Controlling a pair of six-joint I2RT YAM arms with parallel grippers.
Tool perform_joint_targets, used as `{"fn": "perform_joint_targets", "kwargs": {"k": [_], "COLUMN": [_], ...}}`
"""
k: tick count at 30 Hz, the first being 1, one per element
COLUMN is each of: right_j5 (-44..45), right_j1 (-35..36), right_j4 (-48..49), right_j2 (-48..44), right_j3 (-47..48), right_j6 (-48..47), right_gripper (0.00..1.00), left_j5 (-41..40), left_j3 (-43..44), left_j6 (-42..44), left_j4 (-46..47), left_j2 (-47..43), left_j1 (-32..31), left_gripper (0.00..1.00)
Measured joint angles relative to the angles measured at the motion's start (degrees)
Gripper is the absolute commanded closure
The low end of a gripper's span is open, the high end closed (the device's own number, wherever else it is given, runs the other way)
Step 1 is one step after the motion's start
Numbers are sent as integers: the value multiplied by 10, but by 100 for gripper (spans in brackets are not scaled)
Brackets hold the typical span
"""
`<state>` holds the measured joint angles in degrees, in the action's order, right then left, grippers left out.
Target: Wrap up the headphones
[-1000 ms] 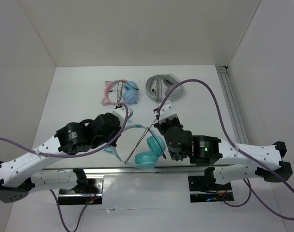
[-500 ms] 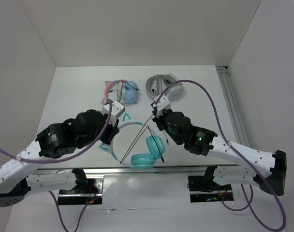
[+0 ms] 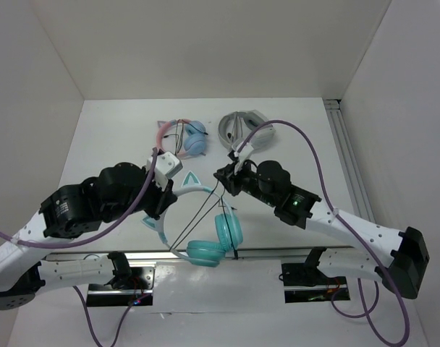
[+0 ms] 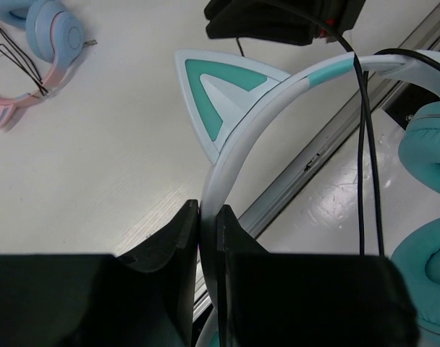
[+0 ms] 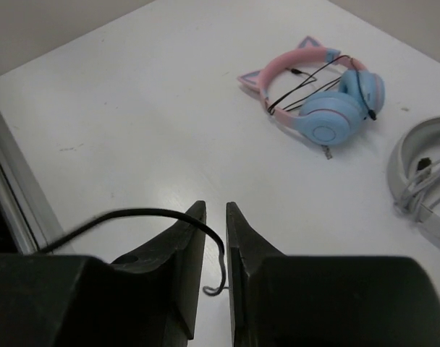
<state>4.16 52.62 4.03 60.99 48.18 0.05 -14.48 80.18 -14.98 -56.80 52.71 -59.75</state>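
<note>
The teal headphones (image 3: 193, 189) with a pale headband and cat ears hang over the table's near edge, ear cups (image 3: 227, 230) low. My left gripper (image 4: 208, 211) is shut on the headband (image 4: 227, 155), just below one cat ear (image 4: 220, 97). The thin black cable (image 3: 198, 215) runs in taut lines from the headband down to the cups. My right gripper (image 5: 216, 208) stands just right of the headband (image 3: 223, 177), its jaws a narrow gap apart. The cable's end (image 5: 221, 253) curls loosely through that gap without being pinched.
Pink-and-blue cat-ear headphones (image 3: 180, 137) and grey-and-white headphones (image 3: 245, 129) lie at the back of the table. A metal rail (image 3: 348, 166) runs along the right side, and another rail (image 3: 278, 253) lines the near edge.
My left gripper has lifted the headphones higher. The right gripper has swung left toward the headband, and its jaws have parted slightly around the cable.
</note>
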Motion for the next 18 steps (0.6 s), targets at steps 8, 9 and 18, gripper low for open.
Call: {"fn": "perform_joint_targets", "kwargs": {"k": [8, 9, 18], "right_j5": [-85, -92, -143], "right_j1": [-24, -27, -50], "right_j4": [100, 110, 199], "right_j2": [30, 33, 70], "right_j3": [-74, -80, -123], "right_j6": [52, 57, 103], "right_gripper": [73, 73, 72], "left_j5": [6, 0, -74], "left_j3": [34, 38, 62], "left_j6": [-21, -29, -104], "left_j4": [11, 16, 29], "left_j2": [11, 13, 13], "left_j1": [-2, -2, -2], "left_gripper": [100, 100, 100]}}
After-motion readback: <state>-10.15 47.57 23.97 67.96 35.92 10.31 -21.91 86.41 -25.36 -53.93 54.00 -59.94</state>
